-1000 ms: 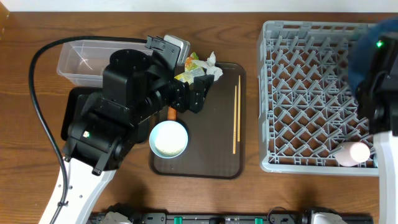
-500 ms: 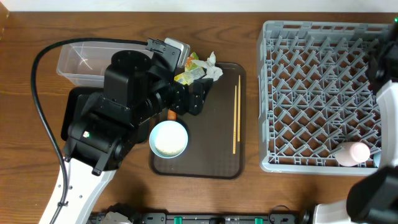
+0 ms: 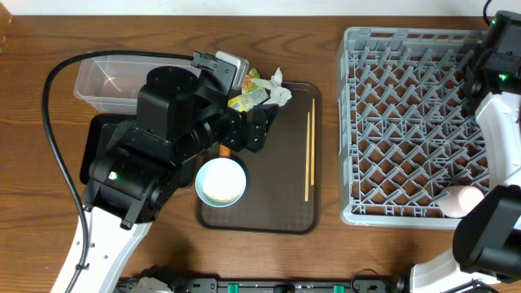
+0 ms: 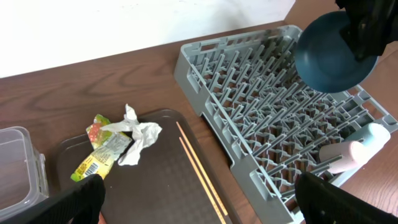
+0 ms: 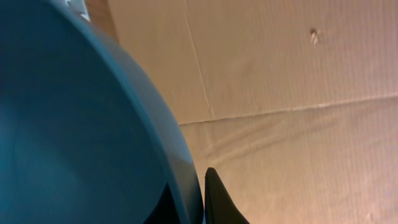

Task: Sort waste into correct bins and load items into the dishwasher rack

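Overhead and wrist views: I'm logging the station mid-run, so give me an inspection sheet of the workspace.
Surface: wooden table, brown serving tray on it.
Job's things: dark blue dish held in the air near the grey rack; pink cup lying in the rack; white bowl, chopsticks, wrapper, tissue, carrot on the serving tray; clear tub and black tray at left.
Clutter: nothing seen.
Tools: left tool open over the serving tray; right tool shut on the dish's rim.
Cables: black cable loops across the table at left.
Surroundings: white wall; cardboard in the right wrist view.

Black tray [image 3: 91, 146] mostly under left arm [image 3: 155, 155]; carrot [image 3: 224, 149] barely visible; blue dish [image 5: 62, 124] cropped by frame.
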Motion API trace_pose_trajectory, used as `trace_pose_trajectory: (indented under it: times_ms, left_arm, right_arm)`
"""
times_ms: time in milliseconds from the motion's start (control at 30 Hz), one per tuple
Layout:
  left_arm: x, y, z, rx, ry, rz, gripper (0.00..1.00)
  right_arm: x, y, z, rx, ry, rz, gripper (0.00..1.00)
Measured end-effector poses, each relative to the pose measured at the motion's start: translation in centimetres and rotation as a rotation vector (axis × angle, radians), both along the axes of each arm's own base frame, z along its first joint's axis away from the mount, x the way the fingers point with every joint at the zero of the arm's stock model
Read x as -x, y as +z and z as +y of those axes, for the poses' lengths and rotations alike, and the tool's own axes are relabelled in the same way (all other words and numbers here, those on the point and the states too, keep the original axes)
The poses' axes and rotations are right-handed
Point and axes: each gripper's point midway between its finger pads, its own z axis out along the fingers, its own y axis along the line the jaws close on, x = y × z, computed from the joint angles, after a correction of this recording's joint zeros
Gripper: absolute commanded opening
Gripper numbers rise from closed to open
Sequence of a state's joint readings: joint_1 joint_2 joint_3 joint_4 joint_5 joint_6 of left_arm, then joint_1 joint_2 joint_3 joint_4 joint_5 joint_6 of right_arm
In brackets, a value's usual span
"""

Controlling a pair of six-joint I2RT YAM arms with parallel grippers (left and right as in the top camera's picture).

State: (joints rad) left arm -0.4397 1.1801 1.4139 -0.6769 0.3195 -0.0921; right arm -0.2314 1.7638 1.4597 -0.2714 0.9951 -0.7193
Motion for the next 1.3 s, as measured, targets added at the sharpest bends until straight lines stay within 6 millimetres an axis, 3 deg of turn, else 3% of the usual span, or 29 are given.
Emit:
trace_pose_trajectory:
  times_ms: [367,767,933,967,1000,1033,1067,1100,1300]
  left_arm:
    - [0.0,-0.1,0.0,-0.001,0.000,0.003,0.98]
    - [0.1,-0.9,0.1,-0.017,0.000,0.036,0.98]
    - [0.1,-1.0,0.1,-0.017,0.000,0.038,0.98]
    - [0.1,-1.0,0.1,-0.017,0.000,0.038,0.98]
    - [0.1,-1.0,0.1,-0.018,0.000,0.038,0.98]
    - [0.1,-1.0,0.1,-0.018,0.000,0.038,0.98]
    - [0.1,-1.0,0.1,-0.018,0.000,0.038,0.98]
    - [0.1,-1.0,0.1,-0.018,0.000,0.039,0.98]
    - [0.1,-1.0,0.1,-0.018,0.000,0.040,0.98]
  right_arm:
    - [-2.0,2.3,-0.4,0.107,0.079,0.043,0.01]
    - [-2.0,1.4,-0.6,0.099,0.106,0.117,0.01]
    - [-2.5,-0.7,-0.9,0.083,0.107,0.166,0.01]
    - [-2.6,-1.3,-1.0,0.081,0.105,0.178,0.04]
    - [-2.7,-1.5,-1.1,0.084,0.097,0.178,0.18]
    - [-2.8,-1.4,-1.0,0.084,0.098,0.173,0.41]
    - [-2.8,-1.5,-0.9,0.082,0.100,0.173,0.83]
    - [-2.8,-1.6,-0.8,0.080,0.102,0.177,0.99]
    - [-3.3,-2.0,-0.1,0.041,0.084,0.069,0.99]
